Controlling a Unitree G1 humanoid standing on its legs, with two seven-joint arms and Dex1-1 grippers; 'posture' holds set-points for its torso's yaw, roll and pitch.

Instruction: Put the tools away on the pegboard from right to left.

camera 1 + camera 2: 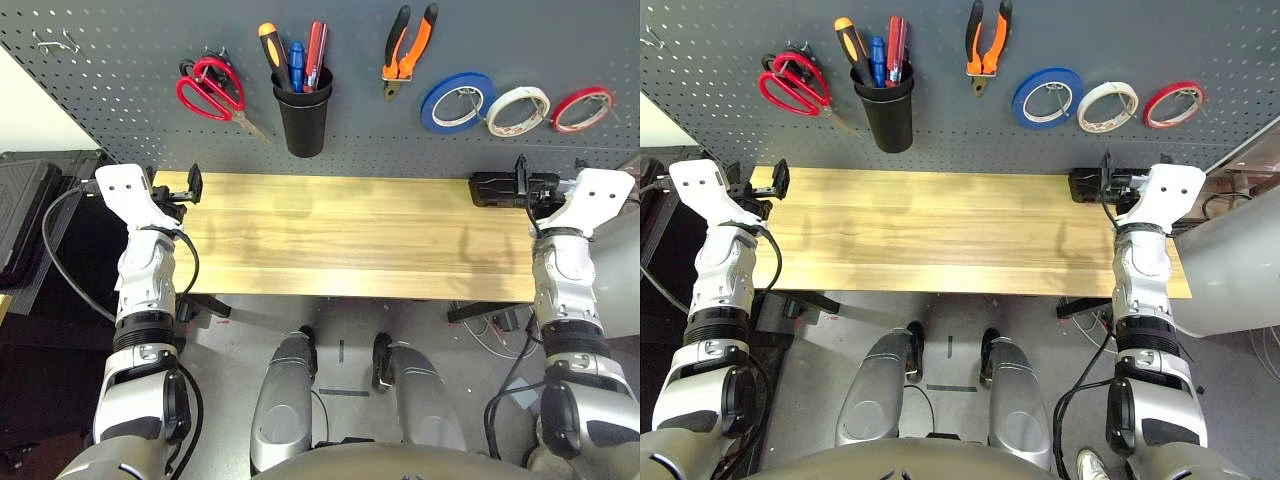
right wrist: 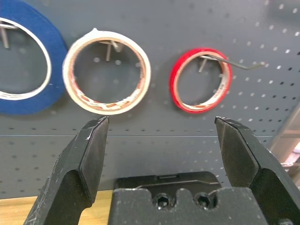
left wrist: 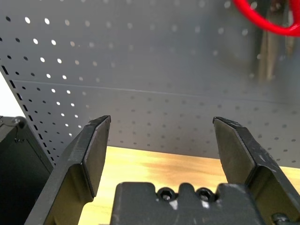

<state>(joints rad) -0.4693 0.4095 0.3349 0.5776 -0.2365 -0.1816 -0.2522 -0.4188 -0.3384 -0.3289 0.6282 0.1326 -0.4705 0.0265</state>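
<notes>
Pegboard (image 1: 120, 80), top of frame: rigid, fixed.
Red-handled scissors (image 1: 208, 88), upper left: stiff, pointed; you'd grip the handles.
Orange-and-black pliers (image 1: 408, 50), upper centre-right: heaviest.
Screwdriver (image 1: 272, 52), in black cup (image 1: 303, 118).
Whitish tape roll (image 2: 107, 71): light; its hook is clear in your right wrist view.
Left gripper (image 3: 161, 154), right gripper (image 2: 161, 154): fingers spread, empty.

A workshop corner, by the look of it: a dark grey pegboard (image 1: 120, 90) runs along the wall, tools hung across it. Red scissors (image 1: 210, 88) on a hook, a black cup (image 1: 303, 115) stuffed with a screwdriver (image 1: 271, 52), orange pliers (image 1: 408, 50), then three tape rolls, blue (image 1: 458, 102), whitish (image 1: 518, 110), red (image 1: 582, 108). Below sits a plain wooden table (image 1: 350, 235), cables trailing on the grey floor (image 1: 340, 330).
</notes>
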